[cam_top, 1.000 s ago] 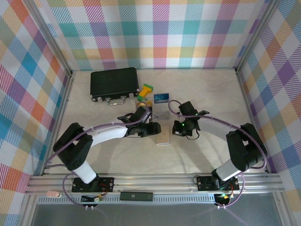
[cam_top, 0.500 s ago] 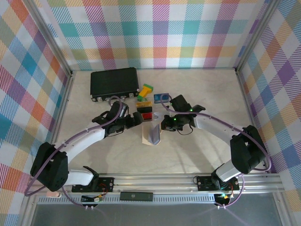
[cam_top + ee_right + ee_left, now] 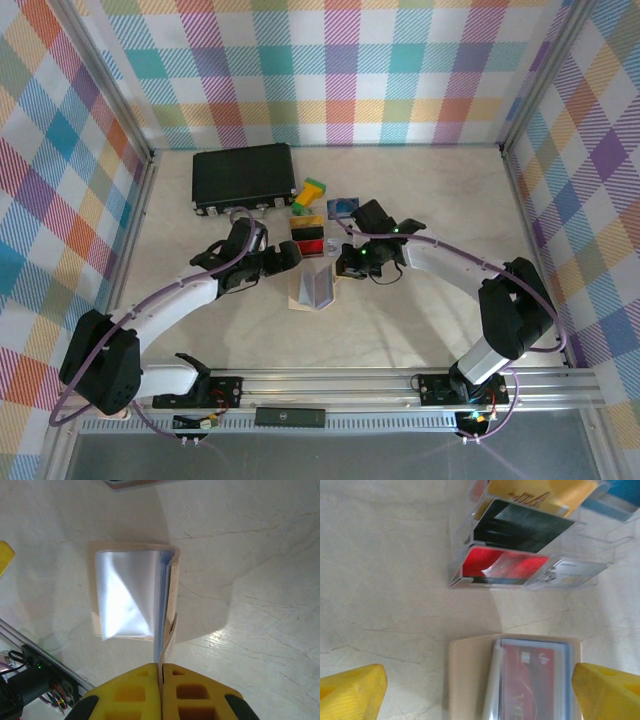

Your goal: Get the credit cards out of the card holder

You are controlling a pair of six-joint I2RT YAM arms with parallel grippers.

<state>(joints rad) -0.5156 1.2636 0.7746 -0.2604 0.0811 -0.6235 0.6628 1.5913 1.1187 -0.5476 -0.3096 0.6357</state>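
Sleeve of tan folding card holder holds red rectangular plastic card, lengthwise away from left gripper, its fingers apart; right gripper clamps the tan cover's edge.

Bottom edge cuts lower red card; corner crops blue card.

L gripper is backing left off card holder, jaws wide open. R gripper is sliding left, holder shifting left w/ it across counter.
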